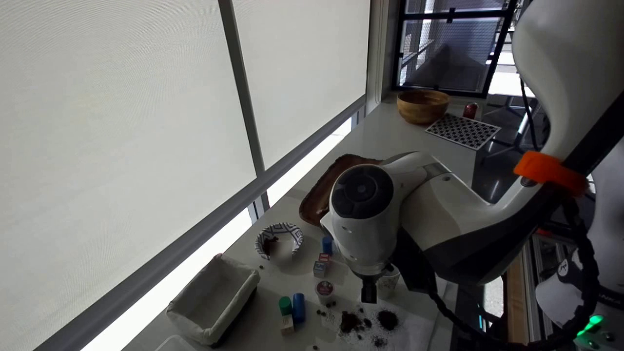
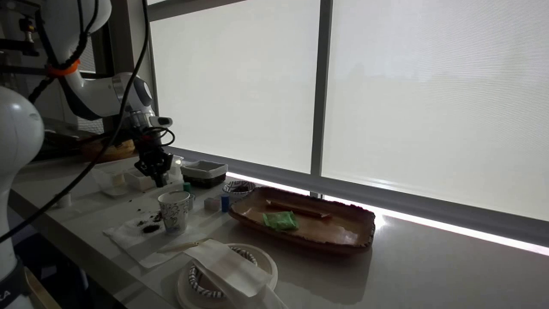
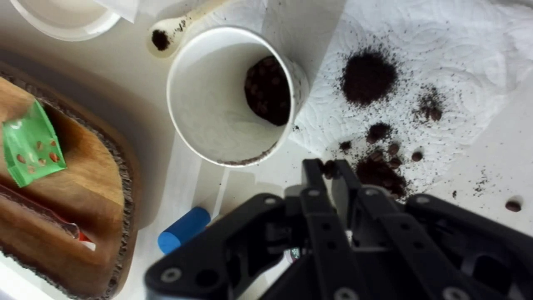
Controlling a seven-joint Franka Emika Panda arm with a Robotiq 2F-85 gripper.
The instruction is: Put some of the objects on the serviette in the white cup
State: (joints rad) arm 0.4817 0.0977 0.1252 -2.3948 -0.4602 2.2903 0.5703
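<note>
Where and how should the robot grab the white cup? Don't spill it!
From straight above, I'd pinch the rim of the white cup on the side nearest the end effector, one jaw inside, one outside. The cup stands upright, mouth open, and the coffee inside lies low, so the inner jaw should have room. The jaws look nearly shut, so they'd open first.

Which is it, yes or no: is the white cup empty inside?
No, the white cup has dark beans at its bottom in the wrist view.

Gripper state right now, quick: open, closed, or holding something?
Gripper: closed, apparently holding a dark coffee bean at its tips.
</note>
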